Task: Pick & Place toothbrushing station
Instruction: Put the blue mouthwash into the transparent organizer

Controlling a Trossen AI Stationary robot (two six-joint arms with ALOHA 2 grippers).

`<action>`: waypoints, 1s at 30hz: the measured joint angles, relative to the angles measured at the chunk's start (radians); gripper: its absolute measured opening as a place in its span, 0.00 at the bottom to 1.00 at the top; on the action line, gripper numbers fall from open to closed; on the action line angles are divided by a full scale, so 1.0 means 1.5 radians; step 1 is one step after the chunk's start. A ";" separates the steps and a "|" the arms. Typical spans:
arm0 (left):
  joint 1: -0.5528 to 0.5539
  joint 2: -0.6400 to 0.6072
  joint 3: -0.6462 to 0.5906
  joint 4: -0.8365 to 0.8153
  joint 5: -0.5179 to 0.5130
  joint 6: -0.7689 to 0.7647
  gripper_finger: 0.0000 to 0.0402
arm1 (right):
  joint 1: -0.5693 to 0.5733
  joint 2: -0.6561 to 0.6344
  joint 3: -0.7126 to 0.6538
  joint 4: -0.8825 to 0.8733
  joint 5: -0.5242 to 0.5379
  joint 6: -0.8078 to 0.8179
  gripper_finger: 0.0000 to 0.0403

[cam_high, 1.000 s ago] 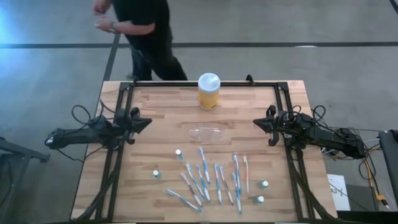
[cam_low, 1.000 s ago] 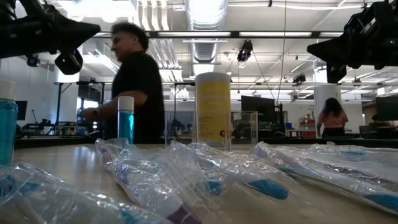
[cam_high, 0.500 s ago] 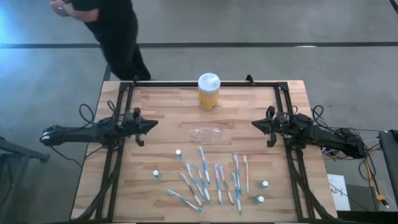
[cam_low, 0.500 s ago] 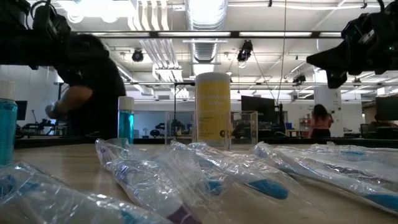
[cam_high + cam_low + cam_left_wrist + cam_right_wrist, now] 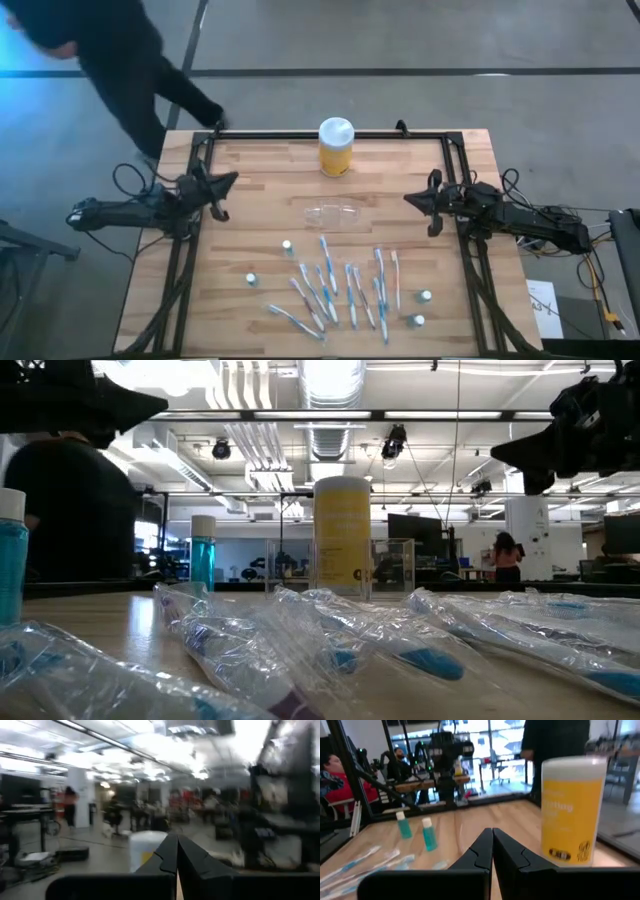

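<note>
Hovering above the worktop (image 5: 250, 160) at its left and right edges, the left hand (image 5: 228, 181) and right hand (image 5: 410, 198) both have their fingers pressed together, empty. The clear holder (image 5: 335, 215) lies mid-worktop; the toothbrushes (image 5: 335, 288) are spread toward the front edge — small capped bottles (image 5: 287, 245) dotted beside them. A yellow jar (image 5: 336, 147) stands at the back edge, and a person (image 5: 110, 60) walks past the back-left corner.
</note>
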 joint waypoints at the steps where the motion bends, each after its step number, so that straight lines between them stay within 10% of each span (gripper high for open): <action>1: 0.000 -0.001 0.006 -0.024 0.026 0.001 0.01 | 0.000 0.000 0.000 0.008 0.001 -0.008 0.02; 20: -0.001 0.006 0.023 -0.230 0.159 -0.020 0.03 | 0.000 0.033 0.000 0.054 0.002 -0.085 0.02; 30: -0.004 0.184 0.265 -0.416 0.136 -0.078 0.05 | 0.000 0.075 0.000 0.058 0.001 -0.086 0.02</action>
